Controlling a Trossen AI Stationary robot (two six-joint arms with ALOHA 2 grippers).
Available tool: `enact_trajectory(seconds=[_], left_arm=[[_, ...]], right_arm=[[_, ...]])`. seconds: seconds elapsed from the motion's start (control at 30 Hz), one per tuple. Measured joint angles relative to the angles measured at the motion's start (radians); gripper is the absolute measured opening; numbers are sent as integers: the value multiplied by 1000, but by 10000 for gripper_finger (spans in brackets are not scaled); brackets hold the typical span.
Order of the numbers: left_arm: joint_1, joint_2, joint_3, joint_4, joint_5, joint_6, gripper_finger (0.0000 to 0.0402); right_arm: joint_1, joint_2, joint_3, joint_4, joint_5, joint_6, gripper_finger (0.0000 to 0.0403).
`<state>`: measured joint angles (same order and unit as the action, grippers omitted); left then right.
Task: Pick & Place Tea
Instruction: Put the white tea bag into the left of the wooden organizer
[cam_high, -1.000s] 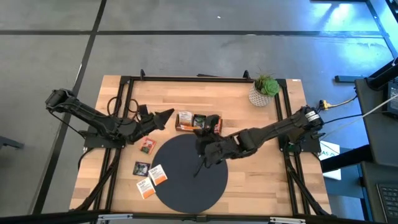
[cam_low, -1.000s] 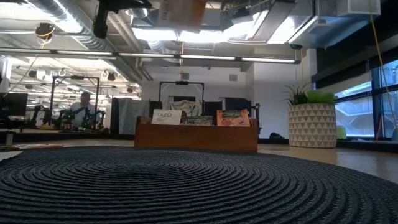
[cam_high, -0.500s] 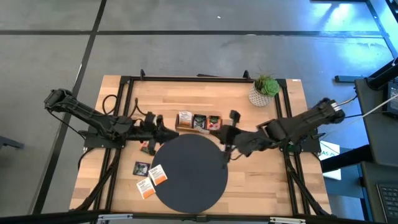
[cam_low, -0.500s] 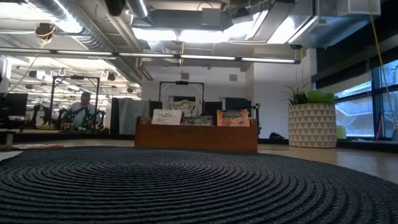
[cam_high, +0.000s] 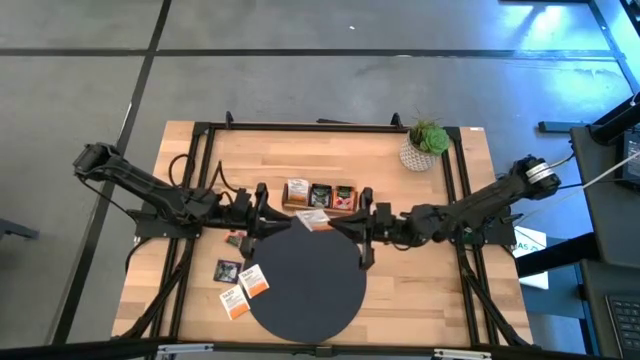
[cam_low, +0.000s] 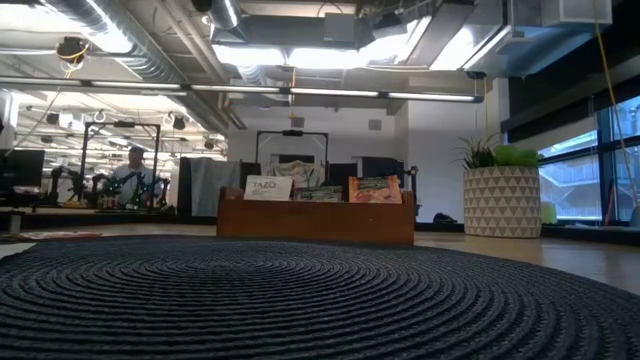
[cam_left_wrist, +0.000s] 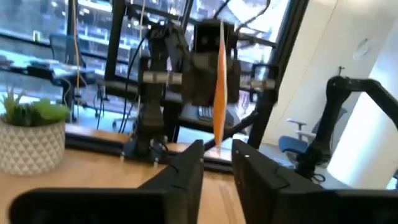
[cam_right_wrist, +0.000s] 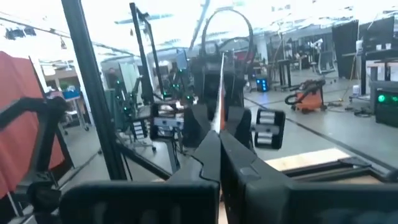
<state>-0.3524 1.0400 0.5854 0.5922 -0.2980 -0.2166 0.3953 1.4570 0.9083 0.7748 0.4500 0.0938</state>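
A white and orange tea sachet (cam_high: 312, 218) hangs over the far edge of the dark round mat (cam_high: 305, 285), between my two grippers, which point level at each other. My right gripper (cam_high: 348, 222) is shut on it. My left gripper (cam_high: 280, 213) is open; in its wrist view its fingertips stand on either side of the sachet's end (cam_left_wrist: 217, 124). Three sachets (cam_high: 244, 283) and a red one (cam_high: 236, 238) lie flat on the table left of the mat. The wooden tray (cam_high: 320, 195) holds upright sachets. My right gripper pinches one edge of the sachet (cam_right_wrist: 219, 121) between its two fingers, coming level from the table's right. The sachet sticks out past the fingertips toward my left gripper, edge-on to the wrist camera, lifted clear of the mat.
A potted plant (cam_high: 425, 147) stands at the far right corner. The tray (cam_low: 315, 215) sits just beyond the mat's far edge, close behind both grippers. Black frame rails run along the table's sides. A person sits in the room beyond (cam_low: 133, 170).
My right gripper has drawn back from above the mat toward the table's right, tipped up to level and rolled, and now faces my left gripper. My left gripper has rolled about its own line and come slightly toward the near edge.
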Motion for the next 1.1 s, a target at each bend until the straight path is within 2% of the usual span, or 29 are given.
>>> enact_trajectory(seconds=[0.13, 0.27, 0.53, 0.67, 0.8, 1.1], left_arm=[[1, 26, 0, 41, -47, 17, 118], [1, 25, 0, 41, -47, 19, 150], [3, 12, 0, 41, -22, 20, 173], [18, 12, 0, 41, -25, 18, 170], [52, 12, 0, 41, -19, -51, 158], [120, 12, 0, 40, 96, -87, 88]], right_arm=[[-10, 33, 22, 1, -10, -21, 0], [-20, 36, 27, 0, -8, -26, 0], [-43, 36, 28, -79, -10, 21, 0], [-55, 36, 28, -99, -32, 43, 0], [-65, 36, 28, -108, -34, 62, 0], [-81, 36, 28, -108, -27, 62, 0]])
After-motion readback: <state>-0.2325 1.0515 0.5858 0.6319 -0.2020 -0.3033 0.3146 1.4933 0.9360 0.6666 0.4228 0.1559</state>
